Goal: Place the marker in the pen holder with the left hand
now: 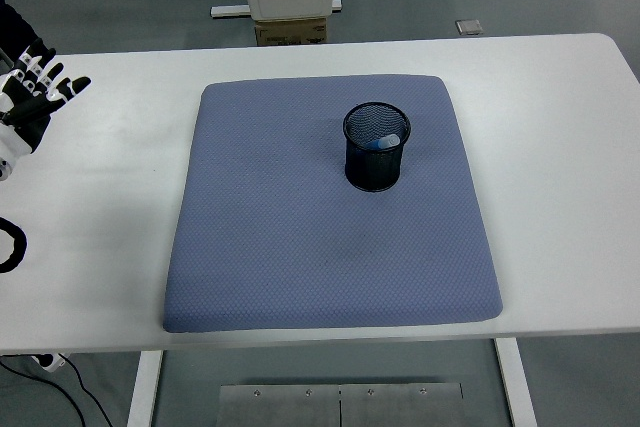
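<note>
White tabletop [560, 147]: the left robot hand [28, 97], fingers spread and empty, sits at the edge, the holder [376, 146] well off to its right, marker [382, 141] inside.

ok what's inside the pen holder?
The pen holder stands on the mat, and a blue marker shows inside near the rim. Its lower part is hidden by the mesh wall.

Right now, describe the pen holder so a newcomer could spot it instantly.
On the white table lies a blue-grey mat. The pen holder stands upright on its far right part: a black mesh cup, the only thing on the mat, with a blue marker inside.
</note>
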